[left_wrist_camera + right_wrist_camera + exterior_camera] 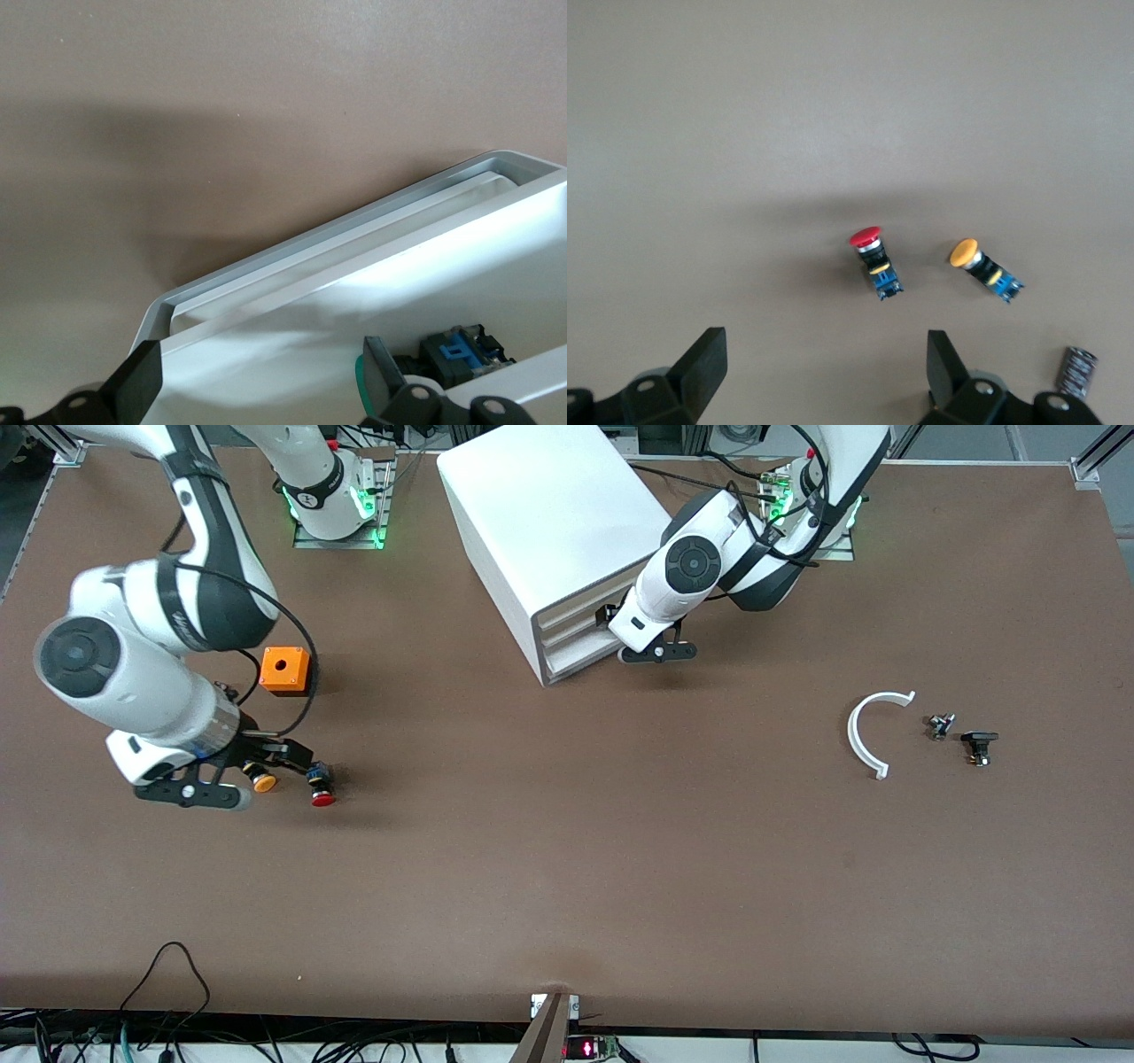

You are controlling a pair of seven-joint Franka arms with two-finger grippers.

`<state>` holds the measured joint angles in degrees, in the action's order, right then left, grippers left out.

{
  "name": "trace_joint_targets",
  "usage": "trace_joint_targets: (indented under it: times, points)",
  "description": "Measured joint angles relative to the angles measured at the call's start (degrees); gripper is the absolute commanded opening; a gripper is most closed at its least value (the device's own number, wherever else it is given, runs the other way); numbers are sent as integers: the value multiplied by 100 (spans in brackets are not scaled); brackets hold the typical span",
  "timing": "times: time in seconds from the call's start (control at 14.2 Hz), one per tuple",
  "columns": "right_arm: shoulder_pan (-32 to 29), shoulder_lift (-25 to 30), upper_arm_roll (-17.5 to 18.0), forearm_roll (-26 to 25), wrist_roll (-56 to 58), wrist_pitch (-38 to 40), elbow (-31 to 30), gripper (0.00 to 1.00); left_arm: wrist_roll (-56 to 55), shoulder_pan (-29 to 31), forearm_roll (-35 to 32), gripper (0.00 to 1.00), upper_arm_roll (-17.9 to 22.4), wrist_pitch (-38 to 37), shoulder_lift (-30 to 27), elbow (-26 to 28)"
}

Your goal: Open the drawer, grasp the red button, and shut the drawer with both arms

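1. The red button [322, 789] lies on its side on the table [567, 886], toward the right arm's end, just beside an orange-capped button [263, 781]; neither is in any container; no lettering on them can be read.
2. The right gripper [266, 775] hovers over these 2 buttons, fingers [704, 363] spread wide and holding nothing; in the right wrist view the red button [873, 258] sits between the fingertips' lines, untouched.
3. Toward the left arm's end lie a white curved strip [864, 735] and 2 small dark parts [961, 737].
4. An orange cube [284, 670] with a hole sits farther from the camera than the buttons.
5. The left gripper [642, 642] is at the cabinet's [549, 522] lowest drawer [576, 657], fingers [137, 381] apart, gripping nothing; the drawer [354, 274] looks pulled slightly out; a blue-and-black part [456, 350] shows just beside one finger.
6. The 2 upper drawers are shut.
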<state>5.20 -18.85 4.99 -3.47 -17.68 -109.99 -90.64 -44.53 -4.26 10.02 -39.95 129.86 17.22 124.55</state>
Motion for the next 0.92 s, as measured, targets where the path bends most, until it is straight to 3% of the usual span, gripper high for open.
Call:
trace_joint_targets:
  times: [0.28,0.56,0.71,0.92]
  points:
    - [-195,432,-285,3,-6,1003,474,100,234,434,-170,100,289,102,-456,-151]
    - [-327,813,-853,75,173,1666,541,100,1081,1069,-271,100,1153,-50,-1187,-570]
    - [-547,929,-922,77,666,2003,541,100,1549,1093,-288,100,1611,-608,-1526,-785]
    - [-778,1061,-937,104,1261,2185,536,100,2739,1095,-294,100,2386,-2224,-1971,-1476]
